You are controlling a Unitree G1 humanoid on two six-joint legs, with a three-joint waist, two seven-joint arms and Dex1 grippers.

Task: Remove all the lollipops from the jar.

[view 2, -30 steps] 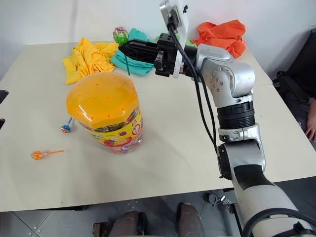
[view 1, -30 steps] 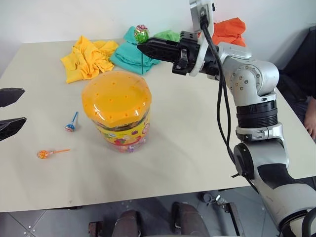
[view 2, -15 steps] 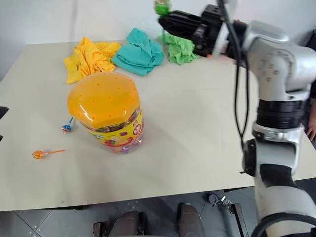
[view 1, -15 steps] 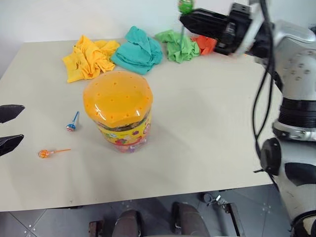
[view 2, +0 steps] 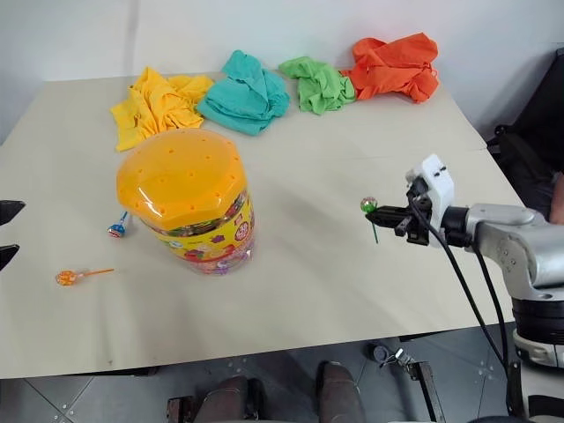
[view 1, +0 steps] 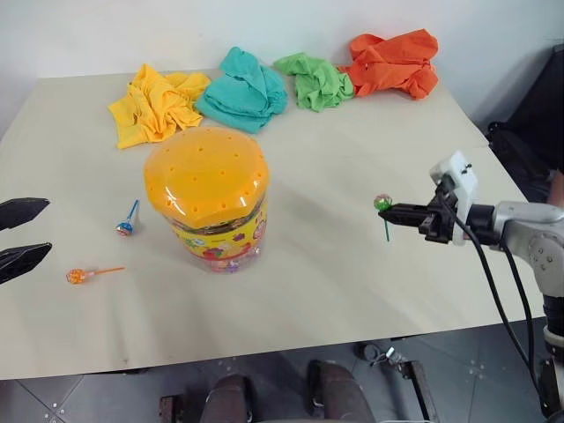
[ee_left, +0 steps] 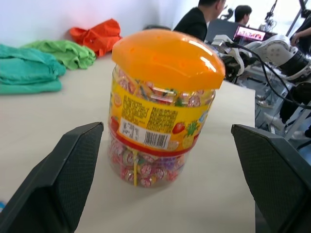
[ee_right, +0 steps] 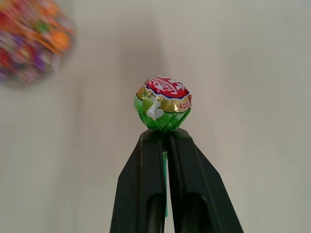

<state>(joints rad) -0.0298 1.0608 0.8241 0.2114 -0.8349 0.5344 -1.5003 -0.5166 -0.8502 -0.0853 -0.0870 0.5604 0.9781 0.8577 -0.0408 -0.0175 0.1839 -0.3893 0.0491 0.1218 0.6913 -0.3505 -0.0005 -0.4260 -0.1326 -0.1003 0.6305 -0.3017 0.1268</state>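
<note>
The right tool (view 1: 394, 211) is pinching the green lollipop (view 1: 382, 203) by its stick just under the candy head, head up and stick hanging below the fingers, a grip that keeps the wrapper clear. It hovers above bare surface (view 1: 335, 264) well to the right of the jar (view 1: 210, 196), which looks like the spot chosen for setting it down. The wrapper carries red, gold and green bands with a word that seems to begin "Appl", though the rest curls out of sight. Over on the left, the left tool (view 1: 13, 238) stands spread wide and empty, aimed at the jar. The jar stands upright with its orange lid on, yellow label and barcode showing, the print too small to read. The blue lollipop (view 1: 127, 226) and orange lollipop (view 1: 79, 276) lie on the surface left of the jar.
</note>
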